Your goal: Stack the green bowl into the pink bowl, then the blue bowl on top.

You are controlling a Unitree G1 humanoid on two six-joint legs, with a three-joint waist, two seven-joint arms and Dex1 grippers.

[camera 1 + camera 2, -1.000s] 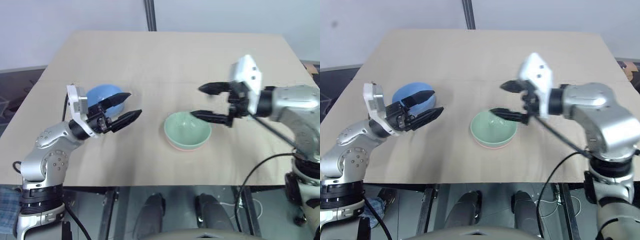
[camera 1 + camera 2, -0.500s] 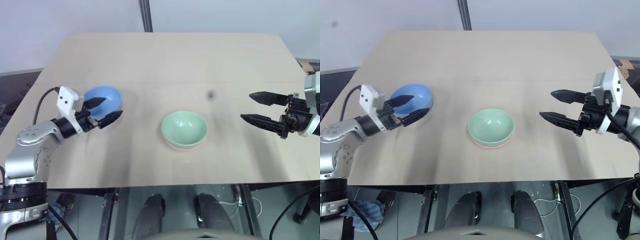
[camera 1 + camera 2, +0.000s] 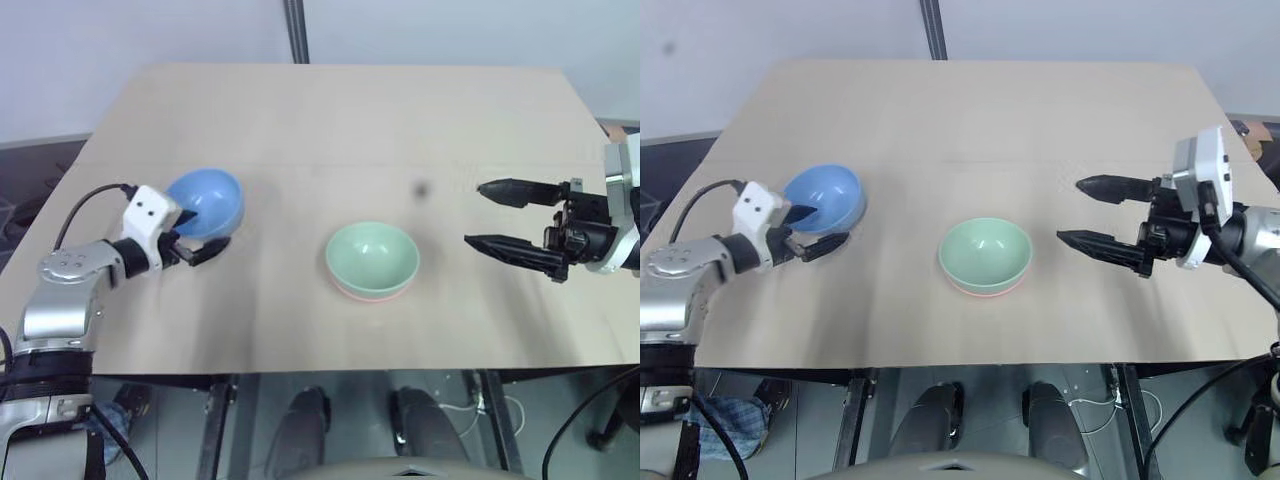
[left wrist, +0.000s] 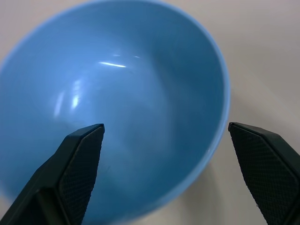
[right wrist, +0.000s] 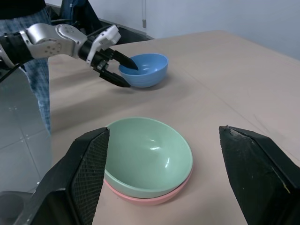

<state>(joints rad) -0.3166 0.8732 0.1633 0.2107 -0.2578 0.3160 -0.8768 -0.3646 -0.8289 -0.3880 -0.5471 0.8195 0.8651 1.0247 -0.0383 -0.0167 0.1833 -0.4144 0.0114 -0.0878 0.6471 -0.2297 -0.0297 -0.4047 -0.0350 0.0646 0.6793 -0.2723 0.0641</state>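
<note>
Glossy mint green bowl [image 3: 372, 257] nested in salmon pink bowl [image 3: 368, 293] at near centre of matte tan table [image 3: 350, 120], right gripper [image 3: 500, 218] spread wide, empty, beside them, left gripper [image 3: 200, 232] spread astride near rim of smooth round blue bowl [image 3: 208, 201], far left.

table [image 3: 340, 120]: tan, bare top | pole [image 3: 297, 30]: dark, upright, behind far edge | wall [image 3: 120, 30]: pale
</note>
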